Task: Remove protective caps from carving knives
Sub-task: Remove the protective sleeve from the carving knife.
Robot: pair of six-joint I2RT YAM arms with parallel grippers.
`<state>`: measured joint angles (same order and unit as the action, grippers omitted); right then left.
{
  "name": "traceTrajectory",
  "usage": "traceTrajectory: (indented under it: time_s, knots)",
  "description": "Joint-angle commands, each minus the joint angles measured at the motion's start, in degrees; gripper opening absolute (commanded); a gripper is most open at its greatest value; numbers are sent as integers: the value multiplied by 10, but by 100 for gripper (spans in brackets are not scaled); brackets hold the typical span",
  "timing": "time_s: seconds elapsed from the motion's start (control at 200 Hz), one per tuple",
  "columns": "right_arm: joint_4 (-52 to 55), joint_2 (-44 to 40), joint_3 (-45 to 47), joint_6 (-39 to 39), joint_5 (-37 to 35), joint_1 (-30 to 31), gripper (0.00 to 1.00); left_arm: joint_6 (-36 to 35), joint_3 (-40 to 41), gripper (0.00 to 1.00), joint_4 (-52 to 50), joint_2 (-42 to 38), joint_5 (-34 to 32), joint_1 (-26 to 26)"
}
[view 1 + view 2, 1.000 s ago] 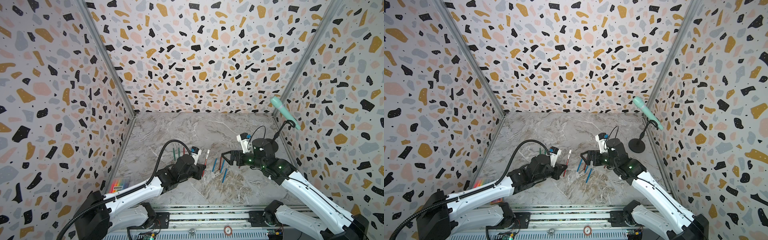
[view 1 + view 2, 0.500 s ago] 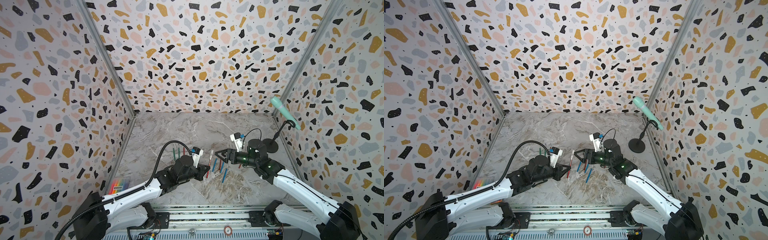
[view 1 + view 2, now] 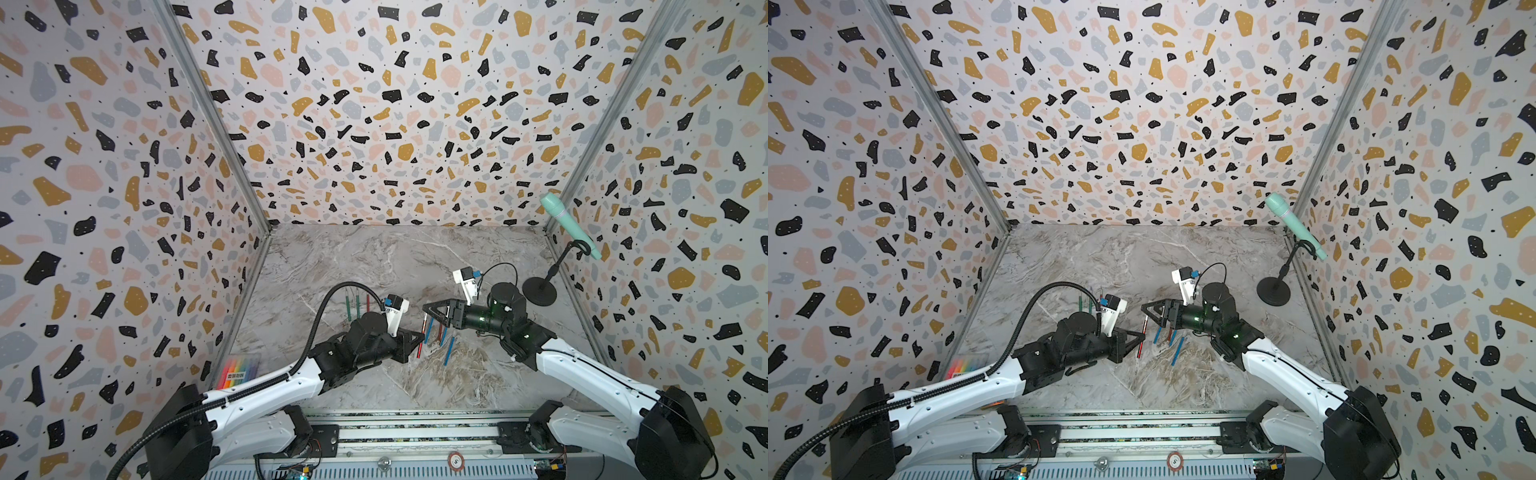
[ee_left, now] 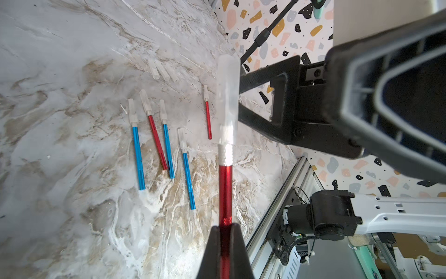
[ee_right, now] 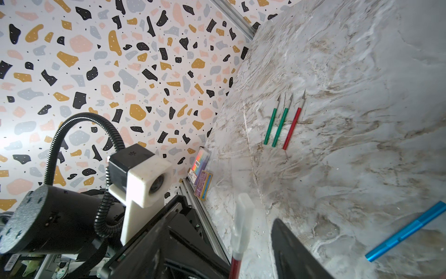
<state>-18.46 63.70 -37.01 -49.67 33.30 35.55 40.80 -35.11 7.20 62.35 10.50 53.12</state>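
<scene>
Two robot arms meet over the middle of a marble table (image 3: 374,257). The left gripper (image 4: 225,230) is clamped tight on the shaft of a red knife (image 4: 225,188), holding it lifted above the table with its cloudy plastic cap (image 4: 228,96) pointing towards the other arm. The right gripper (image 3: 428,311) has its jaws partly apart on either side of that cap. The right wrist view shows a gap between the cap and one finger, so it grips nothing. Five capped knives (image 4: 167,149), three blue and two red, lie close together on the table under the grippers. A few loose caps (image 4: 161,70) lie just beyond them. Three bare knives (image 5: 280,128), two green and one red, lie side by side beyond the left arm, towards the left wall. A rainbow pen pack (image 3: 239,370) sits by the left wall near the front edge. A mint microphone (image 3: 567,222) is held on a stand in the far right corner.
</scene>
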Motion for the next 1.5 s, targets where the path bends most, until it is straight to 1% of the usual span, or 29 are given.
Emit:
traceTrajectory:
  time_s: [0.0, 0.355, 0.526, 0.901, 1.302, 1.352, 1.492]
  knots:
    - [-36, -3, 4, -9, 8, 4, 68, 2, 0, 0, 25, -10, 8, 4]
    - [-81, 5, 18, -27, 22, 4, 56, 5, 0, 0, 29, -11, 9, 5]
    - [-94, 10, 21, -33, 30, 5, 55, 6, -1, 0, 33, -9, 9, 5]
    - [-108, 13, 32, -41, 33, 5, 44, 2, -5, 0, 26, -8, 8, 6]
    - [-123, 10, 36, -54, 39, 6, 36, 5, -5, 0, 35, -7, 11, 6]
    - [-123, 10, 36, -54, 39, 5, 32, 6, -4, 0, 34, -7, 11, 7]
    - [-123, 11, 39, -54, 39, 5, 29, 6, -3, 0, 33, -10, 12, 6]
